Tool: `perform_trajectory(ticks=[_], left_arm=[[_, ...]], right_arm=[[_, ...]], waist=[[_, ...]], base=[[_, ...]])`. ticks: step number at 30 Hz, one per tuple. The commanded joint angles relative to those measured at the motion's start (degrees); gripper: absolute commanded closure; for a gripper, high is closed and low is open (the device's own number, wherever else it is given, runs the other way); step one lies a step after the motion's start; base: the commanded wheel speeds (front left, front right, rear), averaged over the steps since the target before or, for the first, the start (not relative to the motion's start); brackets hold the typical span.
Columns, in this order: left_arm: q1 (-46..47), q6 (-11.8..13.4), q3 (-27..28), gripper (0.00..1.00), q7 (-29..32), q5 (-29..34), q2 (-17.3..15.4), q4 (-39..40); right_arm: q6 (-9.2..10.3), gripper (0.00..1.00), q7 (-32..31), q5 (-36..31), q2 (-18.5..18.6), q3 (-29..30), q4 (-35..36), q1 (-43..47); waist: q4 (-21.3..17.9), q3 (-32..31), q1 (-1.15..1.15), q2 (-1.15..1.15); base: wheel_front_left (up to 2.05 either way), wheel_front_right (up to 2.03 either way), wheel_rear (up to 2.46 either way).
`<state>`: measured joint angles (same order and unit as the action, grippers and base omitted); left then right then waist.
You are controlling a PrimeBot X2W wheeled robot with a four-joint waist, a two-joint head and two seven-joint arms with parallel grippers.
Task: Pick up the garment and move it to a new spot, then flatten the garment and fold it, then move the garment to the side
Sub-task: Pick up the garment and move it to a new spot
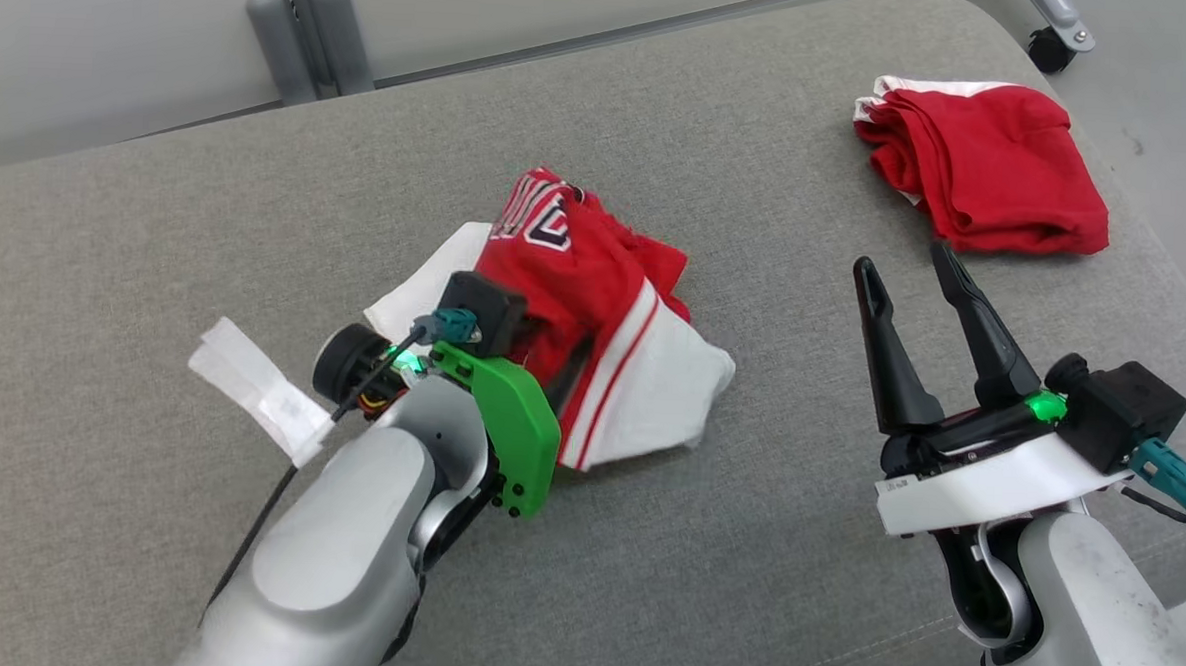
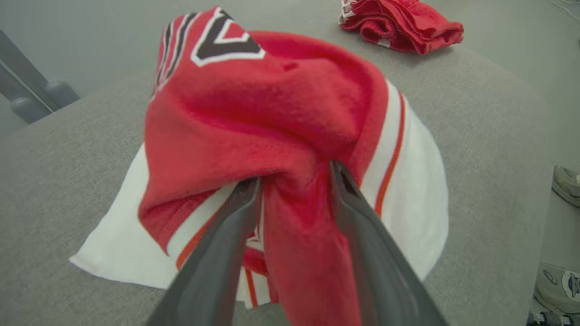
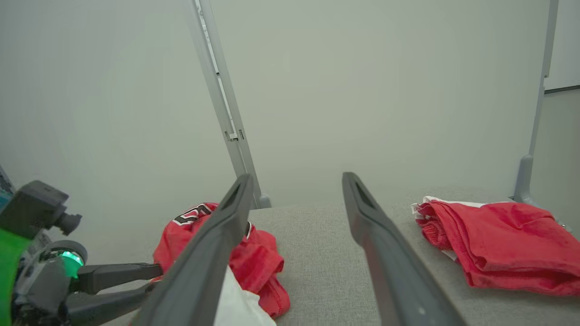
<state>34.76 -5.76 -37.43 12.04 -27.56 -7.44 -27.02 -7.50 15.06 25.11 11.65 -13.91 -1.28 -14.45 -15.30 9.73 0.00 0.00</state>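
Red-and-white garment [image 1: 604, 313] sits bunched up about the middle of the grey padded top [image 1: 794, 542], its white panel spread flat under the red. Left gripper [image 2: 294, 174] is right in it from the near-left side, fingers a little apart with a fold of red cloth between them. Squeezing or slack, can't tell from here. Right gripper [image 1: 902, 258] hangs over the near-right part, fingers spread wide, nothing in them. A second red garment [image 1: 990, 170] lies folded by the far-right corner, well apart
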Motion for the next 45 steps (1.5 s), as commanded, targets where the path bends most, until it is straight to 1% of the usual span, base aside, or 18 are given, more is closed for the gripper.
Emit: perform_trajectory(ticks=[1,3,6,9,11,14,18,21,25,26,30,34,38,40,41,45], left_arm=[[0.8,-0.4,-0.3,0.0,-2.4,0.3,0.8,-2.2],[2.1,-0.8,-0.6,0.0,-4.9,-0.1,1.6,-4.8],[3.2,-1.1,-0.8,0.0,-8.0,-0.1,1.8,-6.5],[3.8,-1.2,-0.2,0.0,-10.6,-0.3,0.9,-5.6],[3.3,-0.5,0.9,0.0,-12.1,-0.6,-0.5,-3.9],[1.5,1.2,3.2,0.0,-14.3,-1.0,-3.1,-0.2],[-2.6,4.8,6.9,0.0,-16.6,-1.3,-7.9,6.5],[-7.8,7.9,10.0,0.0,-18.5,-2.4,-10.9,11.5],[-15.4,11.8,13.3,0.0,-21.9,-3.3,-13.0,16.2],[-17.5,12.7,14.2,0.0,-23.0,-3.8,-12.8,17.3],[-24.2,15.5,16.1,0.0,-25.6,-3.0,-13.5,19.2],[-29.4,17.0,17.4,0.0,-26.9,-2.1,-12.5,20.1],[-33.1,17.0,19.7,0.0,-27.3,-0.7,-10.9,21.5],[-34.6,16.2,20.9,0.0,-27.3,0.4,-10.0,22.4],[-35.3,15.3,21.6,0.0,-27.3,1.6,-9.2,22.8],[-35.3,14.2,22.5,0.0,-27.3,2.8,-8.0,23.0]], right_arm=[[0.02,0.0,0.1,0.3,0.4,0.0,-0.3,-0.7],[0.02,0.0,0.1,0.3,1.0,0.1,-0.8,-0.5],[0.02,0.0,0.1,0.1,1.5,0.2,-0.9,0.0],[0.02,0.0,0.1,-0.2,2.0,0.8,-0.8,1.2],[0.02,0.0,0.1,-0.2,2.4,1.2,-0.9,1.7],[0.02,0.0,0.1,-0.2,2.8,1.6,-0.9,2.8],[0.02,0.0,0.1,0.0,3.2,2.0,-1.2,4.3],[0.02,0.0,0.1,0.3,3.3,2.7,-1.5,5.6],[0.02,0.0,0.1,0.7,3.4,4.1,-2.2,7.9],[0.02,0.0,0.1,0.7,3.2,4.8,-2.3,8.6],[0.02,0.0,0.1,0.4,2.7,6.3,-2.4,10.5],[0.02,0.0,0.1,0.5,2.7,6.9,-3.0,11.6],[0.02,0.0,0.1,0.5,2.5,7.9,-3.2,12.5],[0.02,0.0,0.1,0.4,2.5,8.1,-3.2,12.8],[0.02,0.0,0.1,0.4,2.7,8.1,-3.3,12.6],[0.02,0.0,0.1,0.5,3.0,7.6,-3.2,11.9]], waist=[[0.7,-0.2,0.0,0.0],[1.7,-0.6,0.0,0.0],[3.4,-1.7,0.0,0.0],[5.3,-3.2,0.0,0.0],[6.5,-4.3,0.0,0.0],[8.1,-5.6,0.0,0.0],[10.0,-6.9,0.0,0.0],[11.3,-7.6,0.0,0.0],[12.9,-8.2,0.0,0.0],[13.3,-8.4,0.0,0.0],[14.1,-8.9,0.0,0.0],[14.1,-9.2,0.0,0.0],[14.1,-9.6,0.0,0.0],[14.0,-9.7,0.0,0.0],[14.0,-9.8,0.0,0.0],[13.8,-10.1,0.0,0.0]], base=[[0.0,0.0,0.0],[0.0,0.0,0.0],[0.0,0.0,0.0],[0.0,0.0,0.0],[0.0,0.0,0.0],[0.0,0.0,0.0],[0.0,0.0,0.0],[0.0,0.0,0.0],[0.0,0.0,0.0],[0.0,0.0,0.0],[0.0,0.0,0.0],[0.0,0.0,0.0],[0.0,0.0,0.0],[0.0,0.0,0.0],[0.0,0.0,0.0],[0.0,0.0,0.0]])
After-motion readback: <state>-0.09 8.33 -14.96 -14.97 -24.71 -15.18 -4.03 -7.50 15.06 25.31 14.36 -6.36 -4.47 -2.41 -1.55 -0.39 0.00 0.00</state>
